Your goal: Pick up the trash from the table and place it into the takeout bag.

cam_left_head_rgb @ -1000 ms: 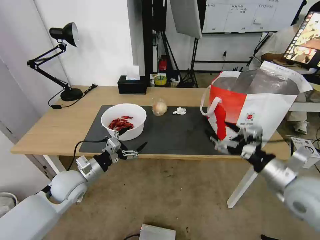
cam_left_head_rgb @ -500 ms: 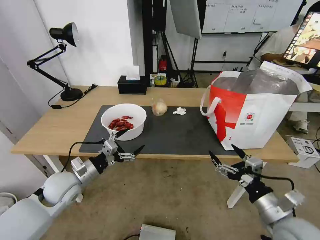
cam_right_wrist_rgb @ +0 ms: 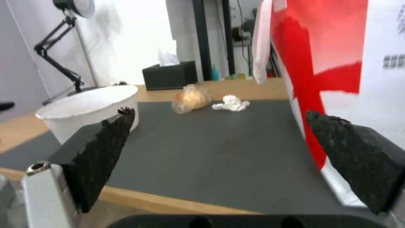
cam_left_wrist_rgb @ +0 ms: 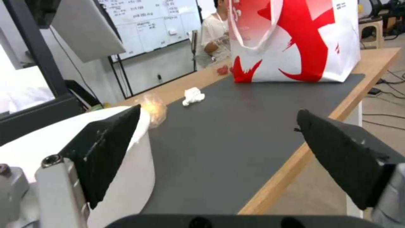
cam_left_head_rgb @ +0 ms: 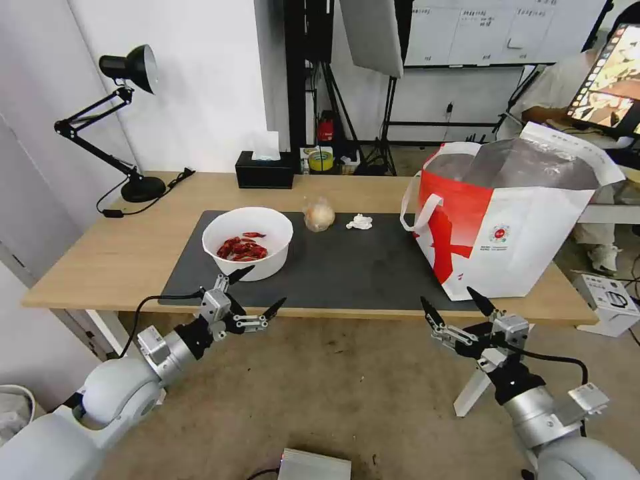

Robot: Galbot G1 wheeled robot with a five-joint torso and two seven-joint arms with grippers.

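On the table's [cam_left_head_rgb: 100, 260] dark grey mat [cam_left_head_rgb: 347, 267] stands a white bowl [cam_left_head_rgb: 247, 241] of red shells, part of the trash. Farther back lie a small clear bag with a beige lump [cam_left_head_rgb: 319, 215] and a crumpled white tissue [cam_left_head_rgb: 359, 221]. The red-and-white takeout bag [cam_left_head_rgb: 513, 220] stands upright on the right end, mouth open. My left gripper [cam_left_head_rgb: 267, 287] hangs open and empty just in front of the bowl, off the table's near edge. In front of the bag's corner my right gripper [cam_left_head_rgb: 447, 297] is open and empty too. The wrist views show the bowl [cam_left_wrist_rgb: 139, 177] [cam_right_wrist_rgb: 88, 107], tissue [cam_left_wrist_rgb: 193, 96] [cam_right_wrist_rgb: 231, 103] and bag [cam_left_wrist_rgb: 295, 38] [cam_right_wrist_rgb: 337, 63].
A black tissue box [cam_left_head_rgb: 265, 170] sits at the table's back edge and a black desk lamp [cam_left_head_rgb: 127, 120] at the back left. Tripods and a whiteboard stand behind the table. A person sits beyond the bag at the far right. Bare floor lies in front.
My right arm has dropped from in front of the takeout bag to just in front of the table's near edge. The left gripper has drawn back and down a little from the bowl.
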